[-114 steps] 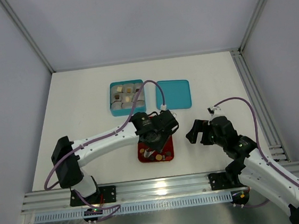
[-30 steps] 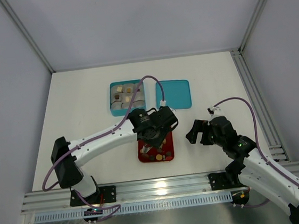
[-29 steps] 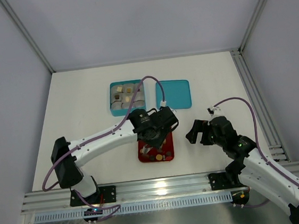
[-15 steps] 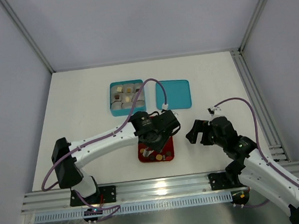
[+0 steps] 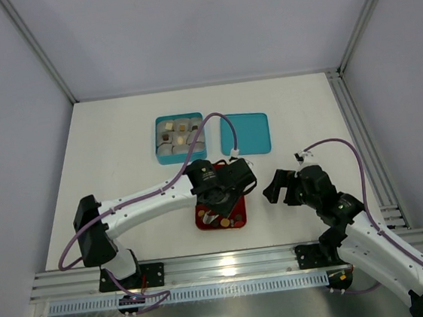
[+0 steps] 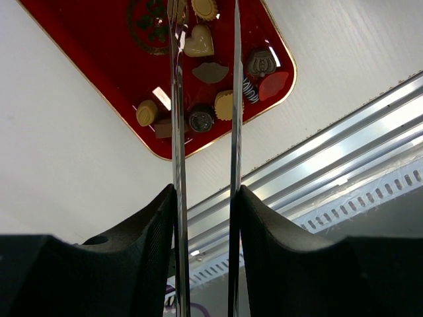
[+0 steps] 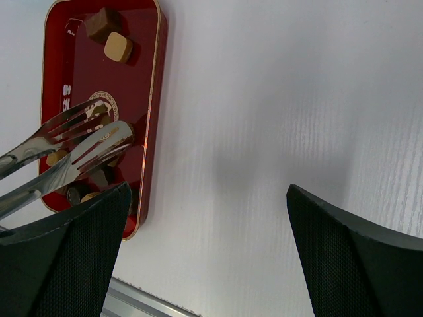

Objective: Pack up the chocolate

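I'm on the pick step: fetching another piece from the tray (image 6: pixel 86 59) to take to the box (image 5: pixel 182 158).

My left gripper (image 6: pixel 203 198) is clamped on a pair of metal tongs (image 6: pixel 234 99), its fingers pressing the two blades from outside. The blades hang over the tray with a narrow gap between them. I see no piece caught in that gap, though the wrist view cuts off the tips. From the right wrist, the forked tips sit above the tray's middle and look bare.

The loose chocolate (image 6: pixel 199 45) lies scattered on the tray, most of it toward the near end, with two pieces at the far end. More of it already sits in paper cups (image 5: pixel 168 125) in the box beyond the tray, whose lid (image 5: pixel 244 134) lies just beside it.

My right gripper (image 7: pixel 208 191) hangs wide open and empty over the table (image 7: pixel 277 99), right of the tray.

Next, I judge, I must lower the tips astride one piece, squeeze gently so it does not pop out, lift clear of the tray's rim, and carry it to a free cup.
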